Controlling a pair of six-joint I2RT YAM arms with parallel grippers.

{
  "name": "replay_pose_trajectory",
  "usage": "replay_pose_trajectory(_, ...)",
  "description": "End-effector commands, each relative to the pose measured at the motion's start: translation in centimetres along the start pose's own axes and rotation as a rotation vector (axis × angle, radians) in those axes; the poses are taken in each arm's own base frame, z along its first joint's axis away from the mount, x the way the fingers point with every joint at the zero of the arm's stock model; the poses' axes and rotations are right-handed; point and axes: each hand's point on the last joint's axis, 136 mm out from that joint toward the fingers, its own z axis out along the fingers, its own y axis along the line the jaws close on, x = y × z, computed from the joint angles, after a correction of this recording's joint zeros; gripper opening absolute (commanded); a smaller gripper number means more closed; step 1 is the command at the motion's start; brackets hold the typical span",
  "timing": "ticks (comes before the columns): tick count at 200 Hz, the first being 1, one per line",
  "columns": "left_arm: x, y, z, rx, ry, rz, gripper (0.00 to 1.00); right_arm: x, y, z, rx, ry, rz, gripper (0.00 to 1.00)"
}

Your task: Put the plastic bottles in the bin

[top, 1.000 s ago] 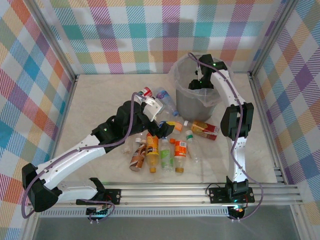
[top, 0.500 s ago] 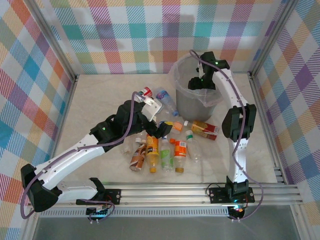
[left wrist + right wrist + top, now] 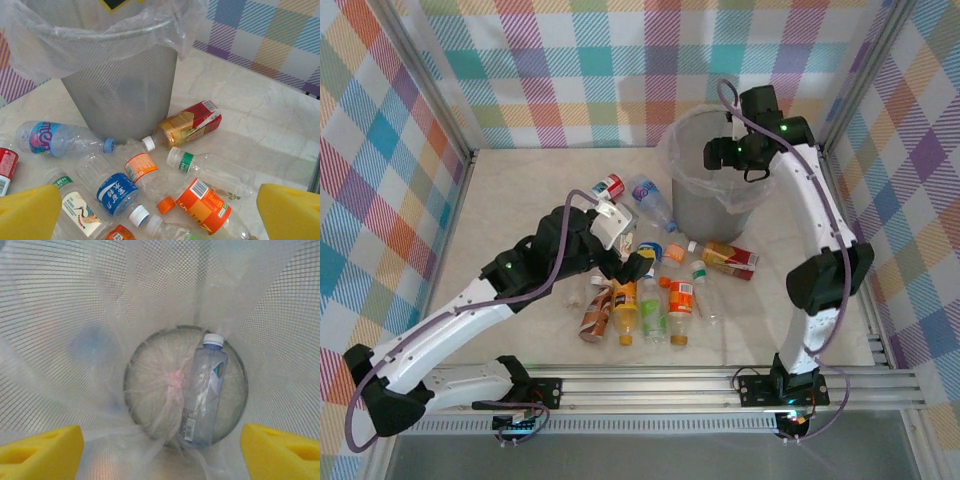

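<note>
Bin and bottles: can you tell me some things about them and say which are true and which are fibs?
1. One bottle lies at the bottom of the bin. True.
2. The bin has tipped over. False: it stands upright.
3. The right gripper holds a bottle. False: it is open and empty, above the bin.
4. Many bottles lie on the table beside the bin. True.
5. The left gripper is squeezing a bottle. False: it is open, above the bottles on the table.
</note>
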Motion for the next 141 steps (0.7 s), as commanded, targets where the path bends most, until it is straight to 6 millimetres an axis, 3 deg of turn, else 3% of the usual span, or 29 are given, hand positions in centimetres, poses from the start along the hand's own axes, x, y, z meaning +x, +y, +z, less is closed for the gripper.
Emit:
replay_pose_trajectory(1, 0.5, -1.2, -0.9, 0.063, 0.018, 0.053, 1.0, -0.2, 0.9, -3.4, 0.011, -0.083, -0.039, 0.8)
replay_pose_trajectory(41, 2.4, -2.7, -1.7, 0.149, 0.071, 0.066, 1.0, 2.7, 2.3, -8.1, 0.01, -0.137, -0.06, 0.78)
replay_pose_trajectory(74, 3.9, -3.3, -1.5, 0.184, 0.068, 0.043, 1.0, 6.7, 3.6, -10.7, -0.01, -0.127, -0.075, 0.77)
replay_pose_trajectory(112, 4.6, -3.5, -0.7, 0.194, 0.056, 0.023, 1.0, 12.7, 4.8, -11.3, -0.026, -0.055, -0.122, 0.77)
replay_pose_trajectory(141, 4.6, -3.3, -0.4, 0.184, 0.044, 0.008, 1.0, 17.1, 4.8, -10.2, -0.03, 0.031, -0.111, 0.77)
